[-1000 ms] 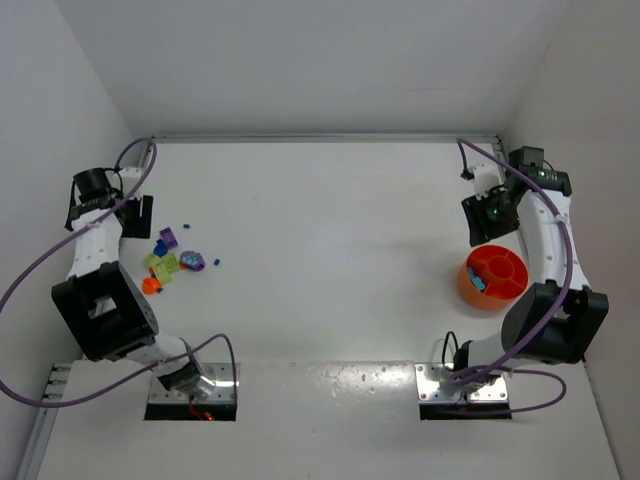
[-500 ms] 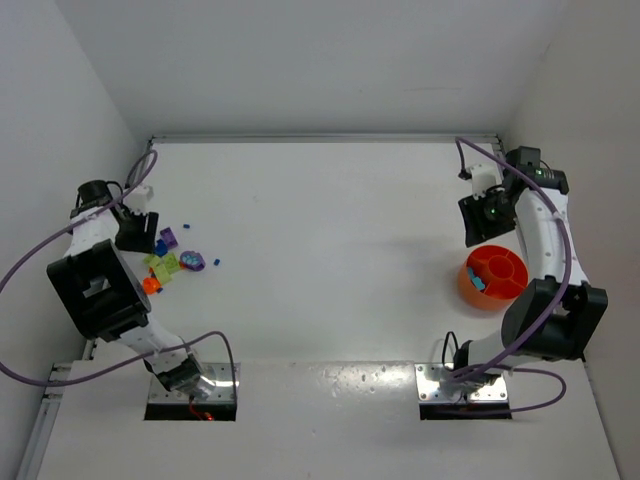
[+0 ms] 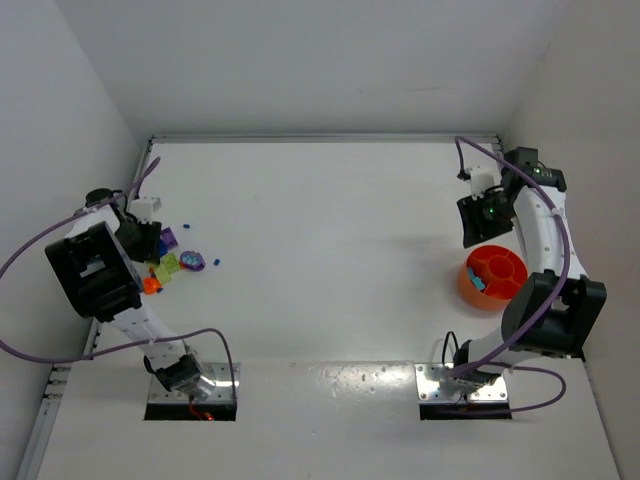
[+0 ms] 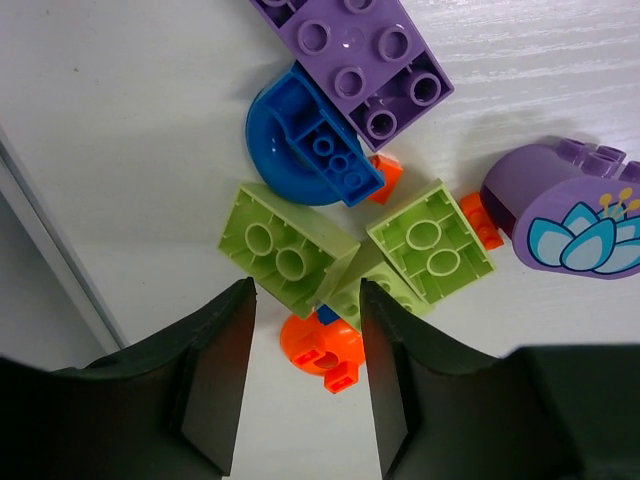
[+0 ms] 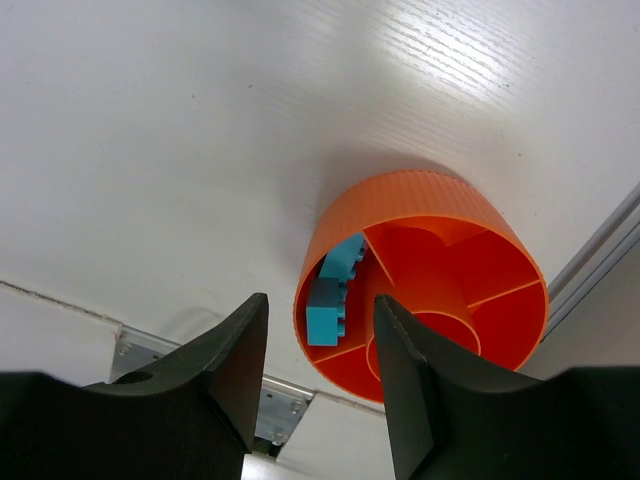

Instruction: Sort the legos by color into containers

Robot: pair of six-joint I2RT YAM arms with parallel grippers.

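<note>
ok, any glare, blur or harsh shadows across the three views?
Left wrist: legos sharp, slight glare on the purple brick, fingers dark and soft. Right wrist: bowl crisp, soft shadow beside it. Top external: even light, sheen on the table near the arm bases.

no legible text, no readable labels
</note>
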